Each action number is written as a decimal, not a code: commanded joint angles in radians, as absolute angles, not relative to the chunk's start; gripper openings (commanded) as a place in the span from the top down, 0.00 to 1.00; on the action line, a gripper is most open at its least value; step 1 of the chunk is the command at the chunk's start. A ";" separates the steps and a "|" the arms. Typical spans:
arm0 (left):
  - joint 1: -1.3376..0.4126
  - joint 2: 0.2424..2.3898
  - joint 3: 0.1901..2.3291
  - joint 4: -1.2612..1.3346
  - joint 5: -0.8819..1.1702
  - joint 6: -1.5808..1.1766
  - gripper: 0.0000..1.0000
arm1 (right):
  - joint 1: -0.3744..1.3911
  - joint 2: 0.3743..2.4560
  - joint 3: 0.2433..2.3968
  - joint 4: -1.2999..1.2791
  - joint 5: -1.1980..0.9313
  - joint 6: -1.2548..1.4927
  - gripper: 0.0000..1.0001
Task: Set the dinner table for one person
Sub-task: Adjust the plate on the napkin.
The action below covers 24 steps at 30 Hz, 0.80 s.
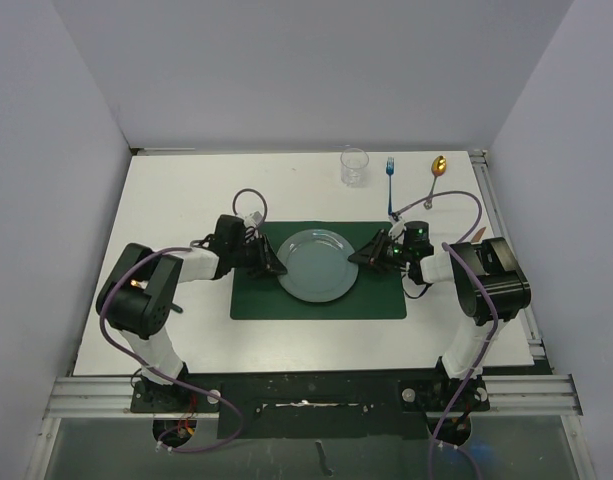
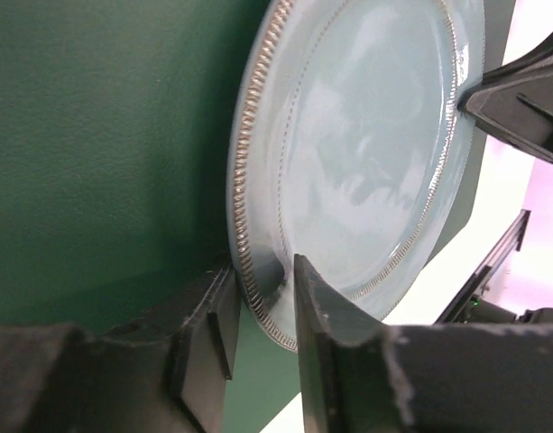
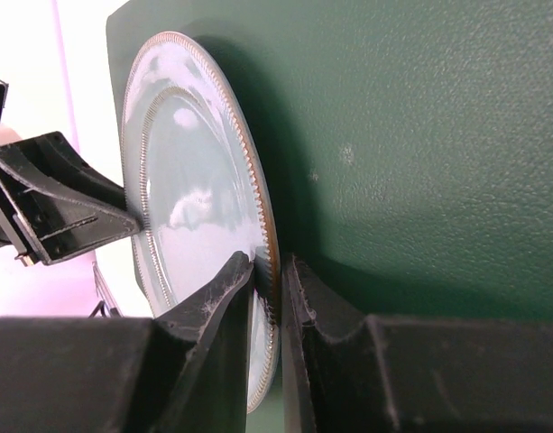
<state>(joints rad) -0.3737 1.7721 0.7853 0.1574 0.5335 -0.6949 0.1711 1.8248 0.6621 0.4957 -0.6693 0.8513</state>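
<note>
A pale blue plate (image 1: 316,265) with a beaded rim lies in the middle of the dark green placemat (image 1: 376,300) on the white dinner table (image 1: 186,200). My left gripper (image 1: 275,266) is opening at the plate's left rim. In the left wrist view the gripper (image 2: 262,271) has one finger under the rim and one on the plate (image 2: 366,135). My right gripper (image 1: 359,257) is shut on the right rim. The right wrist view shows that gripper (image 3: 269,266) pinching the edge of the plate (image 3: 186,180).
A clear glass (image 1: 354,167), a blue-handled fork (image 1: 391,185) and a gold spoon (image 1: 436,180) stand at the back of the table, beyond the placemat. Walls close in the left, right and back. Cables loop near both wrists.
</note>
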 commanded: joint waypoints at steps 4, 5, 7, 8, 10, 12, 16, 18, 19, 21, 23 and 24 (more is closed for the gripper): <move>-0.448 1.745 0.801 0.000 0.544 -0.558 0.66 | 0.210 1.760 0.712 0.506 -0.727 0.842 0.88; -0.447 1.742 0.804 -0.010 0.537 -0.553 0.66 | 0.209 1.754 0.714 0.493 -0.725 0.835 0.87; -0.445 1.735 0.812 -0.029 0.524 -0.548 0.66 | 0.208 1.740 0.722 0.458 -0.719 0.813 0.83; -0.445 1.733 0.816 -0.036 0.518 -0.546 0.66 | 0.209 1.731 0.727 0.438 -0.711 0.802 0.81; -0.441 1.728 0.821 -0.047 0.514 -0.541 0.66 | 0.208 1.713 0.738 0.391 -0.692 0.775 0.77; -0.437 1.722 0.823 -0.059 0.504 -0.535 0.66 | 0.207 1.696 0.746 0.347 -0.671 0.750 0.77; -0.419 1.703 0.819 -0.084 0.489 -0.524 0.66 | 0.199 1.662 0.758 0.267 -0.636 0.705 0.76; -0.407 1.692 0.814 -0.089 0.489 -0.522 0.66 | 0.190 1.648 0.759 0.240 -0.631 0.691 0.76; -0.402 1.686 0.813 -0.090 0.490 -0.521 0.66 | 0.184 1.642 0.759 0.231 -0.629 0.686 0.76; -0.392 1.676 0.810 -0.096 0.490 -0.518 0.66 | 0.175 1.633 0.759 0.219 -0.628 0.679 0.75; -0.386 1.669 0.810 -0.101 0.491 -0.514 0.66 | 0.172 1.628 0.758 0.211 -0.627 0.674 0.75; -0.383 1.664 0.810 -0.104 0.491 -0.514 0.66 | 0.172 1.626 0.758 0.209 -0.627 0.672 0.75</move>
